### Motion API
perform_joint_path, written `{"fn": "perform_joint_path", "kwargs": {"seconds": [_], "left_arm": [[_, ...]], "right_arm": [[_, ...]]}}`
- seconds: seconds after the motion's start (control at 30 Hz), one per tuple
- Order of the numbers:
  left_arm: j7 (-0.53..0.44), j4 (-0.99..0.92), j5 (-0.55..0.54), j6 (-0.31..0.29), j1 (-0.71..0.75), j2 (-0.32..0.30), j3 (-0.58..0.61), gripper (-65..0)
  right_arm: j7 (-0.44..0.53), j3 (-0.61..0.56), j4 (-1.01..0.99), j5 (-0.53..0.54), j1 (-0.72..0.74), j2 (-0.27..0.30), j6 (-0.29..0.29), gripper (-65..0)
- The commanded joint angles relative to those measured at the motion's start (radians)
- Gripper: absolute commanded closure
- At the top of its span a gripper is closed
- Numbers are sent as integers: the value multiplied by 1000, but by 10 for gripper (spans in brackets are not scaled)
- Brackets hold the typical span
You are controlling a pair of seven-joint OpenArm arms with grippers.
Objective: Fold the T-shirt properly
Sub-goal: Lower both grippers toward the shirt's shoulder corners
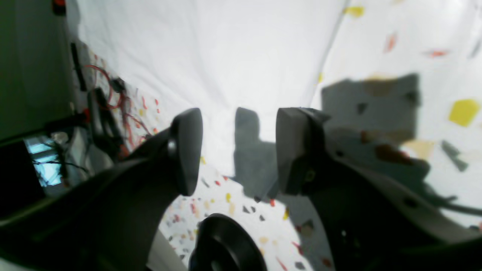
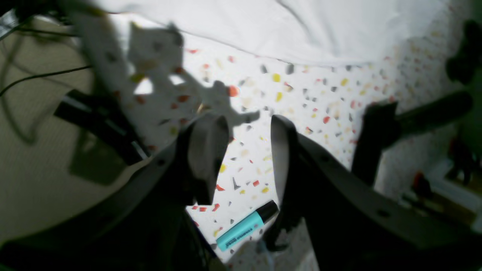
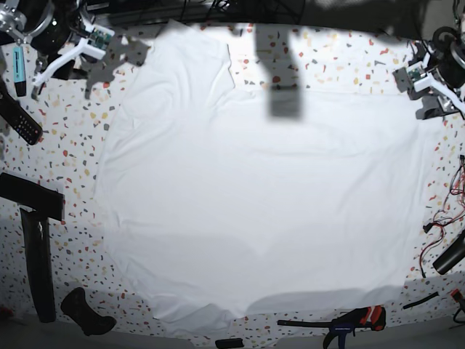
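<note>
**Kid:** Is the shirt folded yet?

**Helper:** No. The shirt [image 3: 254,196] lies spread out flat on the table [image 3: 341,62]. It covers most of the middle. I see no fold in it, only small wrinkles. So I think the job is at the very start, and all the folds are left to do.

**Kid:** Where are the claws?

**Helper:** Far apart, each at a back corner of the table. The left claw [image 1: 237,150] hangs over the edge of the shirt. The right claw [image 2: 246,158] hangs over bare table, with the shirt's edge a bit ahead of it.

**Kid:** Are they holding the shirt?

**Helper:** No. The left claw is partly open, and nothing sits between its two fingers. I see only its shadow on the cloth. The right claw is open too, but not as wide. It holds nothing and touches nothing.

**Kid:** What is that blue thing?

**Helper:** A marker [image 2: 246,226]. It lies on the table near the right claw. It is not part of the job.

**Kid:** What comes next, do you think?

**Helper:** My guess is that each claw must go down and grab an edge of the shirt.
</note>
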Motion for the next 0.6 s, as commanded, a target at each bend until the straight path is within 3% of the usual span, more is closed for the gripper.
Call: {"fn": "perform_joint_path", "kwargs": {"seconds": [0.0, 0.13, 0.3, 0.43, 0.57], "left_arm": [[-8, -6, -6, 21, -14, -21, -11, -293], [-25, -31, -6, 13, -6, -24, -10, -293], [-59, -2, -6, -44, 35, -41, -10, -293], [-68, 14, -10, -37, 53, -68, -10, -294], [-87, 13, -85, -47, 24, -76, -10, -294]], "right_arm": [[2, 7, 13, -2, -3, 0, -19, -236], [2, 7, 13, -2, -3, -37, -22, -236], [1, 7, 13, -2, -3, -70, -22, -236], [2, 7, 13, 5, -3, -103, -23, -236], [2, 7, 13, 5, -3, -123, -23, -236]]}}
